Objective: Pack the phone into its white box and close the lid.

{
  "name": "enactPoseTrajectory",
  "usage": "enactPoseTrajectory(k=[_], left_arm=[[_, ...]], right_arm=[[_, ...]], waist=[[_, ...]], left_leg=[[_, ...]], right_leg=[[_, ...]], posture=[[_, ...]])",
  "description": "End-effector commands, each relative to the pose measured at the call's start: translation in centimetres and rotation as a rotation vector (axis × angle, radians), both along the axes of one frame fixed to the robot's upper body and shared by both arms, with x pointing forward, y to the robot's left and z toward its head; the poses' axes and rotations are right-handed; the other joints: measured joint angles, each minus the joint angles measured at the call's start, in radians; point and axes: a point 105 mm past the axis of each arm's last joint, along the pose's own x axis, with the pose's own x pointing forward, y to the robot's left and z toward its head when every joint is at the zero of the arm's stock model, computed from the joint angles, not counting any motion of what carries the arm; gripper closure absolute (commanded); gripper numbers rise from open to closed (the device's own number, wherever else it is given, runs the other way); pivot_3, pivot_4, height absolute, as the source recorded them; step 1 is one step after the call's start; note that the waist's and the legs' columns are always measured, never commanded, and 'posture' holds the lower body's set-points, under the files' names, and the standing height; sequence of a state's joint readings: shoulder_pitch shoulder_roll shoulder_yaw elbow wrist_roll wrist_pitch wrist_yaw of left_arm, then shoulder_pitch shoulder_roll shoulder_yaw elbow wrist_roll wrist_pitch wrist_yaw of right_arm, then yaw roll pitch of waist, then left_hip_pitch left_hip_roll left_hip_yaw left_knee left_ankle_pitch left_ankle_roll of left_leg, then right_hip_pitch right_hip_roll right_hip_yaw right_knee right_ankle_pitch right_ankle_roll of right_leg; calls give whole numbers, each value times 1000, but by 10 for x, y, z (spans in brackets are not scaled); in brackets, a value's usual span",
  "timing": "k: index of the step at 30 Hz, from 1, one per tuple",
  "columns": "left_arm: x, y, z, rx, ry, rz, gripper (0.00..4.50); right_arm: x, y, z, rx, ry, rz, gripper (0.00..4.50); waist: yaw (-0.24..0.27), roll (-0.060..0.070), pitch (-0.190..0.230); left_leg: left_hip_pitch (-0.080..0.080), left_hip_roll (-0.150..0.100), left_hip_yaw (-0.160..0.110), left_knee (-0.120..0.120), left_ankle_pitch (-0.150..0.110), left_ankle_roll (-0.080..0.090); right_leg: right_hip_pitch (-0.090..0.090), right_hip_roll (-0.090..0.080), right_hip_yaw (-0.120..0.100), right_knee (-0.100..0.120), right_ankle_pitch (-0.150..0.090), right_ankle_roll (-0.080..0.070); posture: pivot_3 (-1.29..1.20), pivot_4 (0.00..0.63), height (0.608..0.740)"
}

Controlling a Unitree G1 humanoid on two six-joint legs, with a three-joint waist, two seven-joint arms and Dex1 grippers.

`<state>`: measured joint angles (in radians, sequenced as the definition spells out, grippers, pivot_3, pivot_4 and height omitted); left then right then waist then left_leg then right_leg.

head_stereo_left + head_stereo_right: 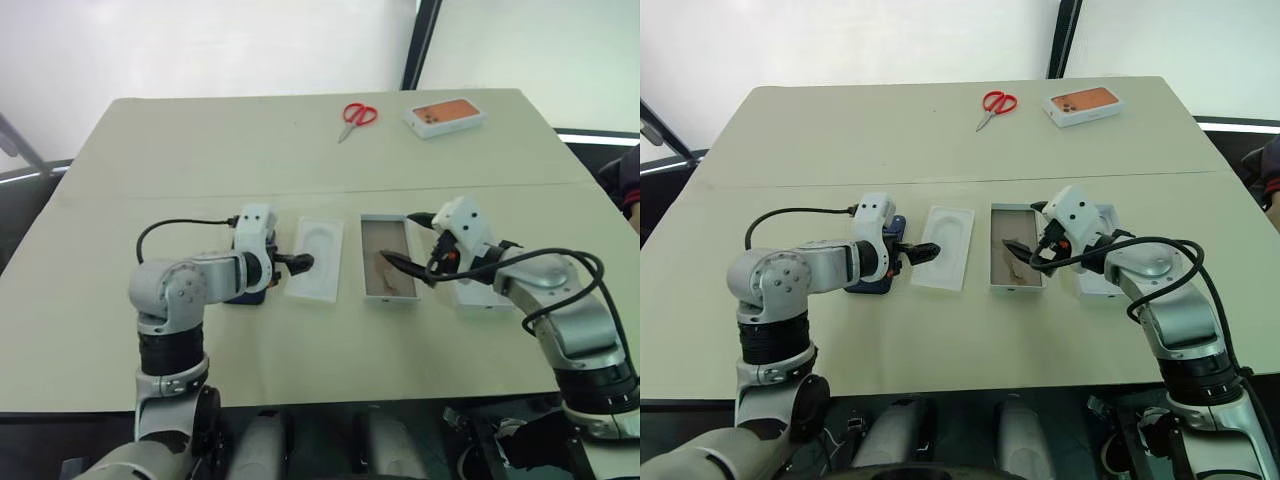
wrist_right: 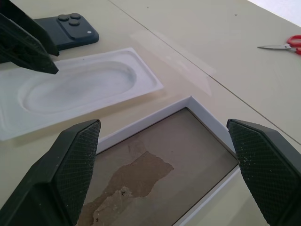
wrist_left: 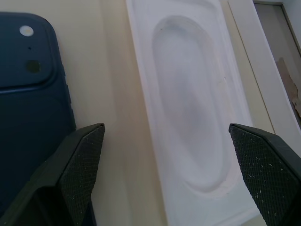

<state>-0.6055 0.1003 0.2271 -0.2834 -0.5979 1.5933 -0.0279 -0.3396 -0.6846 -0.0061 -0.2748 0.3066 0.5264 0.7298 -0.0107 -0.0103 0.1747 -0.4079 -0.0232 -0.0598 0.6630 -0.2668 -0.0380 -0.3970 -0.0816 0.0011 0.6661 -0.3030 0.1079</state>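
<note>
Two grippers: both are over the tabletop and both are wide open, with nothing in them.
Tabletop: pale beige and big, with a thin seam running across the middle.
Room: a white wall is behind, with a dark post going up past the far edge.
Far edge: red scissors lie there, and near them a white box with an orange top.
Phone: dark blue, lying flat with its back up and its lenses showing. Most of it is hidden under the left arm in the head views.
Left gripper: it hangs low over the insert. The phone lies just beside it, on its left. In the left wrist view the phone is by one finger and the insert fills the gap between the two.
Insert: thin, white, with an oval dip. It lies between the phone and the box.
Box: a white tray with a brown floor, open, nothing inside. It lies right of the insert.
Right gripper: it hangs over the box, pointing left.
Lid: white, flat, just right of the box, mostly hidden under the right arm.
</note>
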Motion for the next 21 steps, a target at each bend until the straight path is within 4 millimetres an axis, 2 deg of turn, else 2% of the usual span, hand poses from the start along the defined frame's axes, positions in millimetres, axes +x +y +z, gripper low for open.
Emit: enactPoseTrajectory(k=[1,5,7,9,15,16,21], left_arm=[[1,-5,10,-14,-22,-16,52],[1,-6,8,-26,-5,-24,52],[3,-4,8,-33,1,-13,559],[5,-1,9,-40,6,1,1295],[10,7,11,-44,2,54,4193],[11,10,12,-48,0,68,4441],[14,16,19,-64,-20,94,4441]], right_arm=[[-3,0,14,-5,-62,1,0],[-1,2,15,-5,-68,3,0],[0,3,15,-7,-72,6,0],[1,3,16,-11,-76,8,0],[1,5,15,-15,-78,16,0],[1,5,15,-15,-78,16,0],[1,6,16,-15,-79,19,0]], waist=[[0,0,0],[0,0,0],[0,0,0],[0,0,0],[0,0,0],[0,0,0],[0,0,0]], left_leg=[[0,0,0,0,1,-1],[0,0,0,0,2,-4],[0,0,0,0,2,-4],[0,0,0,0,2,-4],[0,0,0,0,2,-4],[0,0,0,0,2,-4],[0,0,0,0,2,-4]], right_leg=[[0,0,0,0,0,0],[0,0,0,0,0,0],[0,0,0,0,0,0],[0,0,0,0,0,0],[0,0,0,0,0,0],[0,0,0,0,0,0],[0,0,0,0,0,0]], posture=[[0,150,740],[0,150,740],[0,150,740],[0,150,740],[0,150,740],[0,150,740],[0,150,740]])
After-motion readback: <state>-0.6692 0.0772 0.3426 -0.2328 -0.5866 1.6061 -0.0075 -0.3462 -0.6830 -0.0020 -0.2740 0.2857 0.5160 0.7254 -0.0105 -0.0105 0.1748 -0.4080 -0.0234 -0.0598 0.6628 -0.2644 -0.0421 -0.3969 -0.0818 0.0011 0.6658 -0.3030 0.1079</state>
